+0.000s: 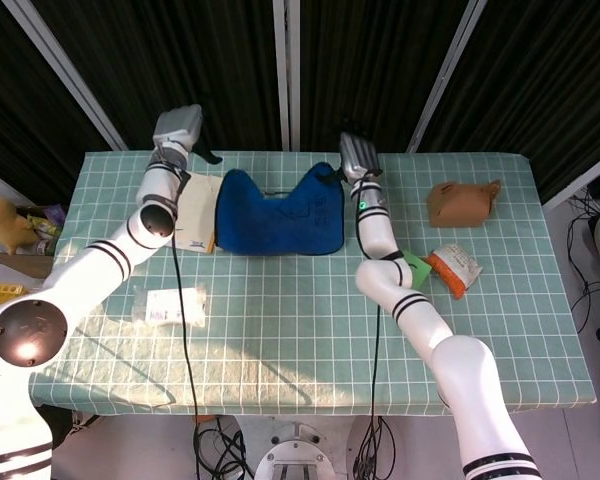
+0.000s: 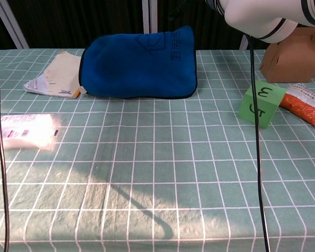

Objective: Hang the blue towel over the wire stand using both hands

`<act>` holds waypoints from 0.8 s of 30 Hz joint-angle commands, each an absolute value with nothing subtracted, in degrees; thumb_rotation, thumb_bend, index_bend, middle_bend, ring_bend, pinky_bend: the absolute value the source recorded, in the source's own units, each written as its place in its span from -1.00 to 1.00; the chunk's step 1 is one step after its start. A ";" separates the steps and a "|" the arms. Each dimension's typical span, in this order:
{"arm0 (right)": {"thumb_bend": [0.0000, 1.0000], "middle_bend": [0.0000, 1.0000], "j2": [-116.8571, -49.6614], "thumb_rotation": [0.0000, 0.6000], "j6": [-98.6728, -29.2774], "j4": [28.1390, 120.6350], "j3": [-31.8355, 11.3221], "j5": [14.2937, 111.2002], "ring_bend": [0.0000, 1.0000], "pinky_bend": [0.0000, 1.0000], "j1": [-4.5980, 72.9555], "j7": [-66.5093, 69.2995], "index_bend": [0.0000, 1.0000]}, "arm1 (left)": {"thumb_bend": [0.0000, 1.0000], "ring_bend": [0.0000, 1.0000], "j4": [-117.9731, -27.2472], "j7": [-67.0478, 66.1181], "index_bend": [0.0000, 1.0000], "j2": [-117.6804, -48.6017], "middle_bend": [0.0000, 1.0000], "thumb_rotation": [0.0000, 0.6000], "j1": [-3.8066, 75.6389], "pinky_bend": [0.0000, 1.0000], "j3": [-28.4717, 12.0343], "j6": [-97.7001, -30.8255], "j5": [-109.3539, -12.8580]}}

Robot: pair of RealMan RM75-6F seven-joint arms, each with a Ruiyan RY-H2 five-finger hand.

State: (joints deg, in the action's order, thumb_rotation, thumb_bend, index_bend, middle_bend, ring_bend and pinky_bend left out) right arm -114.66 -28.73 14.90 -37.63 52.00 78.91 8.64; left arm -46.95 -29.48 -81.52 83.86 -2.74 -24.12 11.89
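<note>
The blue towel (image 2: 139, 65) is draped in a hump at the far side of the checked table (image 2: 163, 173), below and left of the white arm (image 2: 262, 18). A green cube (image 2: 261, 103) sits under that arm, an orange packet (image 2: 304, 107) and cardboard box (image 2: 296, 55) beside it.

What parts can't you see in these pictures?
- Wire stand: hidden in both views; the blue towel covers it.
- Right hand: in the head view, open and no longer holding the towel; cut off by the chest view's top edge.
- Left hand: off the towel in the head view, fingers unclear; not shown in the chest view.
</note>
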 commanded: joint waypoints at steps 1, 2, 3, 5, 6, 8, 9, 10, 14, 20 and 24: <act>-1.00 -1.00 -113.55 1.00 -31.37 16.24 -38.01 51.18 -1.00 -1.00 79.45 8.35 -1.00 | -0.87 -0.71 -47.45 -27.56 -1.00 -81.14 -0.95 0.83 82.90 -0.67 -4.77 -25.59 9.68; -1.00 -1.00 -113.24 1.00 -31.94 16.84 -38.08 51.12 -1.00 -1.00 79.19 8.61 -1.00 | -0.88 -0.73 -47.93 -27.25 -1.00 -80.76 -0.96 0.82 82.69 -0.68 -5.13 -26.14 9.01; -1.00 -1.00 -112.91 1.00 -32.67 17.63 -38.23 51.03 -1.00 -1.00 78.87 9.08 -1.00 | -0.90 -0.75 -48.48 -26.76 -1.00 -80.37 -0.97 0.74 82.46 -0.68 -5.67 -26.92 8.19; -0.98 -1.00 -111.68 1.00 -35.11 20.73 -37.82 51.83 -1.00 -1.00 77.31 10.68 -1.00 | -0.92 -0.77 -50.78 -24.79 -1.00 -79.09 -0.97 0.47 81.60 -0.68 -7.53 -29.09 4.98; -0.97 -1.00 -110.92 1.00 -36.68 22.57 -37.05 52.86 -1.00 -1.00 76.14 11.20 -1.00 | -0.94 -0.78 -52.61 -23.55 -1.00 -78.14 -0.97 0.21 80.98 -0.68 -8.54 -30.12 2.87; -0.92 -1.00 -108.50 1.00 -42.18 28.57 -34.08 56.56 -1.00 -1.00 71.99 11.92 -1.00 | -0.95 -0.80 -59.59 -19.66 -1.00 -75.03 -0.97 -0.12 78.56 -0.68 -11.13 -34.45 -4.57; -0.88 -1.00 -107.08 1.00 -45.24 32.17 -32.53 58.43 -1.00 -1.00 69.53 12.05 -1.00 | -0.94 -0.80 -63.91 -17.73 -1.00 -73.38 -0.96 -0.19 76.90 -0.68 -12.02 -37.63 -8.78; -0.86 -1.00 -105.42 1.00 -48.41 36.34 -30.99 60.18 -1.00 -1.00 66.81 11.95 -1.00 | -0.92 -0.80 -68.82 -15.95 -1.00 -71.71 -0.94 -0.21 74.87 -0.68 -12.51 -41.95 -13.49; -0.76 -1.00 -93.60 1.00 -64.24 63.30 -21.71 67.99 -1.00 -1.00 50.82 5.36 -1.00 | -0.88 -0.80 -90.57 -13.23 -0.89 -65.61 -0.81 -0.20 62.58 -0.68 -7.26 -67.21 -38.25; -0.75 -1.00 -81.96 1.00 -80.54 89.13 -8.97 73.85 -1.00 -1.00 34.00 -11.43 -1.00 | -0.90 -0.77 -101.50 -22.18 -0.77 -67.17 -0.70 -0.19 44.39 -0.68 5.96 -95.33 -58.01; -0.75 -1.00 -79.59 1.00 -86.59 95.46 -1.57 75.69 -1.00 -1.00 25.83 -16.85 -1.00 | -0.90 -0.77 -102.63 -20.96 -0.76 -70.33 -0.69 -0.19 33.73 -0.67 11.46 -101.65 -61.34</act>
